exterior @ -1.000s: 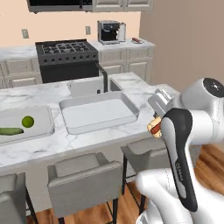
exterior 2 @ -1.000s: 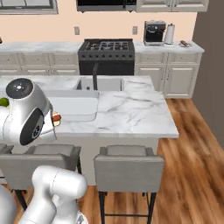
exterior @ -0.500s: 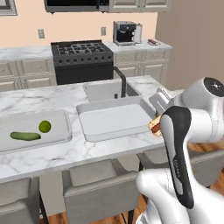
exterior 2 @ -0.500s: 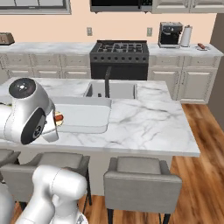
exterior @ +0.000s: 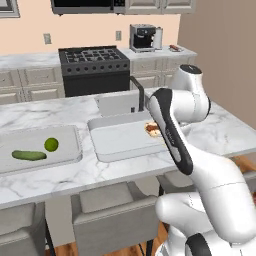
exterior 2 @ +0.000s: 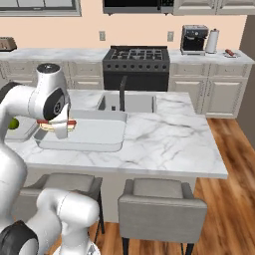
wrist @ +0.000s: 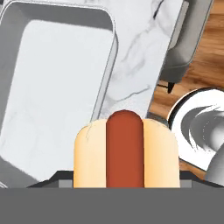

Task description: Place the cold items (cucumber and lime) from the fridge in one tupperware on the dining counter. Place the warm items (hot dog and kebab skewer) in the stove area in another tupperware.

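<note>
Gripper (exterior 2: 57, 125) holding hot dog (wrist: 125, 151) over edge of empty tupperware (wrist: 52, 78) on dining counter (exterior 2: 164, 139).

Arm folded, gripper (exterior 2: 56, 125) pointing down, clamped on hot dog (wrist: 126, 151)

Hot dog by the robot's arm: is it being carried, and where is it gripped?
Yes. The end effector holds the hot dog across its bun, near its middle; the exact contact is hidden.

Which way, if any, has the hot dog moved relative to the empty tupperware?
Yes. The hot dog, once right of the empty tupperware, now overlaps its right end.
</note>
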